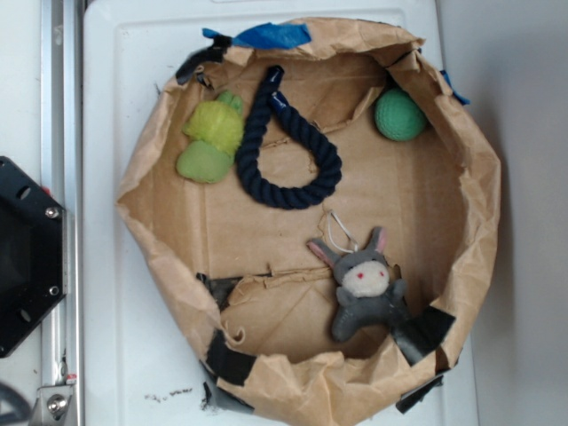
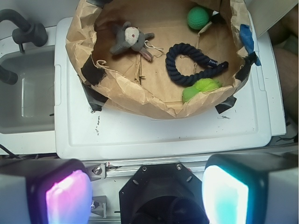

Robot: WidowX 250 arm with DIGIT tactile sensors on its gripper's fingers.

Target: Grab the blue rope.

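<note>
No text, label, brand, number or sign can be read in either view
</note>
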